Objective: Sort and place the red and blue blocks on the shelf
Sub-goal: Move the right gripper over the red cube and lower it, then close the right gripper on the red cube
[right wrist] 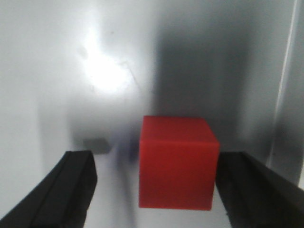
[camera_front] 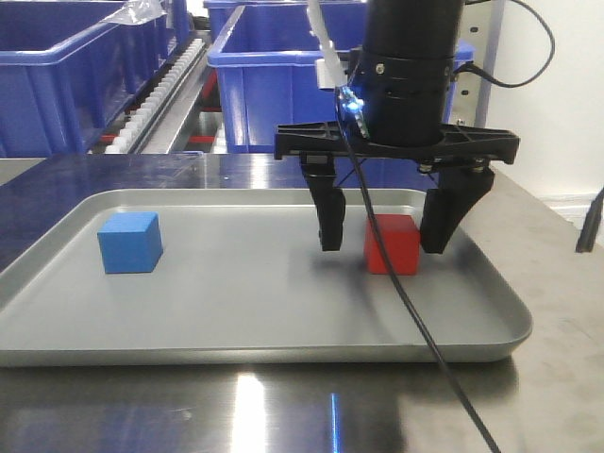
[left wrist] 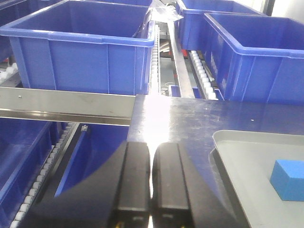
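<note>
The right end effector (camera_front: 383,243) stands wide, its fingers lowered on either side of the red cube (camera_front: 393,243). The cube sits on the grey tray (camera_front: 283,330) between them, nearer one finger than the other. The blue cube (camera_front: 130,242) rests on the same tray, well apart from this end effector. The left end effector (left wrist: 152,180) is narrow, fingers pressed together. The shelf (left wrist: 66,105) and its blue bins (left wrist: 80,47) lie ahead of it.
</note>
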Tool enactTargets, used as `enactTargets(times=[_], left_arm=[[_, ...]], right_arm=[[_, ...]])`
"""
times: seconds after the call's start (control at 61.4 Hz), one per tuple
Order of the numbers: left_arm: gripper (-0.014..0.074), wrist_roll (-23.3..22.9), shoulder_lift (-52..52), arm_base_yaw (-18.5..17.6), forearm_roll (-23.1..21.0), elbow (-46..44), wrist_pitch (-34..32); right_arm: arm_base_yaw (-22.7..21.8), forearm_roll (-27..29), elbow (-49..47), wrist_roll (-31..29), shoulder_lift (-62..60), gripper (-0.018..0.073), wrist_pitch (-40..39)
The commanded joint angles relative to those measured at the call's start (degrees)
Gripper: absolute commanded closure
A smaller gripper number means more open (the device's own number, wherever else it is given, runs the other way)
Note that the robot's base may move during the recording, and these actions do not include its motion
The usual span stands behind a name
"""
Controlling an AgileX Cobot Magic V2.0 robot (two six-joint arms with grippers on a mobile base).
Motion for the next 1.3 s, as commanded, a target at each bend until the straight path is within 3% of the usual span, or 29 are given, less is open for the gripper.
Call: enactTargets(times=[0.0, 0.147, 0.228, 0.261, 0.375, 0.424, 0.521, 0.7, 0.831, 1.091, 1.287], left_arm=[[0.0472, -0.3, -0.8, -0.4, -0.4, 1.3, -4.5], [0.0472, -0.3, -0.8, -0.4, -0.4, 1.3, -4.5], [0.0472, -0.3, -0.8, -0.4, -0.4, 1.3, -4.5], [0.0472, -0.3, -0.8, -0.4, -0.4, 1.3, -4.5], [0.0472, -0.3, -0.8, -0.4, -0.4, 1.3, -4.5], [0.0472, -0.3, -0.8, -0.4, -0.4, 1.3, -4.5], [0.0472, -0.3, -0.8, -0.4, -0.4, 1.3, -4.5], [0.0472, -0.3, -0.8, -0.4, -0.4, 1.3, -4.5], [0.0472, -0.3, -0.8, -0.4, -0.4, 1.3, -4.5], [0.0472, -0.3, -0.8, -0.4, -0.4, 1.3, -4.5], [0.0472, -0.3, -0.8, -0.4, -0.4, 1.3, -4.5]], right_arm=[[-0.4, -0.8, -1.9, 0.2, -2.8, -0.0066, -0.9], [-0.4, -0.8, -1.9, 0.2, -2.8, -0.0061, -0.8], [-0.4, -1.3, -1.9, 0.2, -2.8, 0.0011, -0.4], [-0.4, -1.5, -1.9, 0.2, -2.8, 0.0068, -0.1], [-0.4, -1.7, -1.9, 0.2, -2.8, 0.0426, 0.3], [-0.4, -1.7, -1.9, 0.2, -2.8, 0.0529, 0.2], [-0.4, -1.7, -1.9, 0.1, -2.9, 0.0466, 0.2], [-0.4, -1.7, -1.9, -0.5, -4.7, 0.0468, 0.2], [-0.8, -1.4, -1.9, -4.5, -7.2, 0.0468, 0.2], [-7.5, 7.0, 2.7, -24.4, -12.7, 0.0468, -3.5], [-13.9, 10.2, 12.4, -35.8, -20.5, 0.0468, -13.8]])
